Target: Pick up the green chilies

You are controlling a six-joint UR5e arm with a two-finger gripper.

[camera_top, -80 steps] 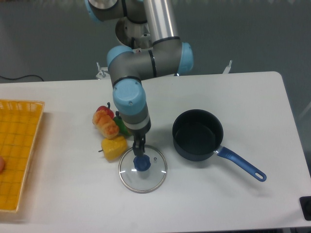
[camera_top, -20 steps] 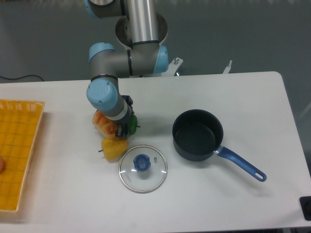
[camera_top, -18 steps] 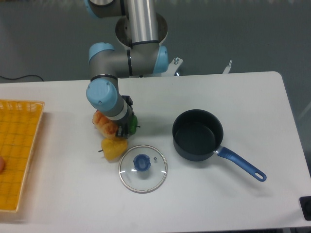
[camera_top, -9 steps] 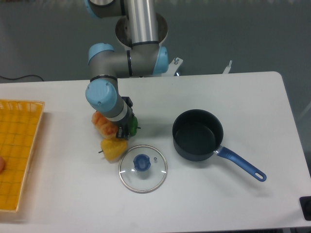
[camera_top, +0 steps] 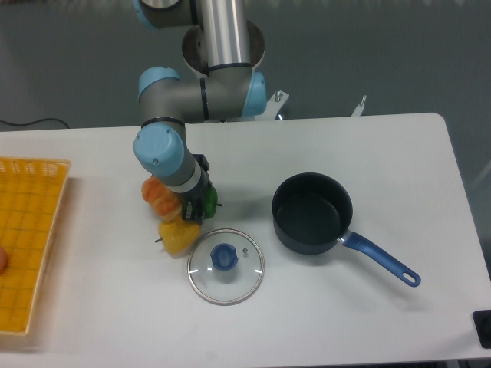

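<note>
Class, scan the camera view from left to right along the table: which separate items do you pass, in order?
Yellow basket → yellow pepper toy → glass lid → dark saucepan with its blue handle.

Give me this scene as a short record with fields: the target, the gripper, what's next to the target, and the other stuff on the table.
target: green chilies, between the gripper's fingers
gripper: gripper, fingertips mostly hidden by the wrist; grip cannot be confirmed
neighbours: orange toy to the chilies' left, yellow pepper just below
lid: glass lid with blue knob, flat on the table, apart from the pot
pot: dark pot, empty, blue handle toward lower right
tray: yellow tray at the left edge
</note>
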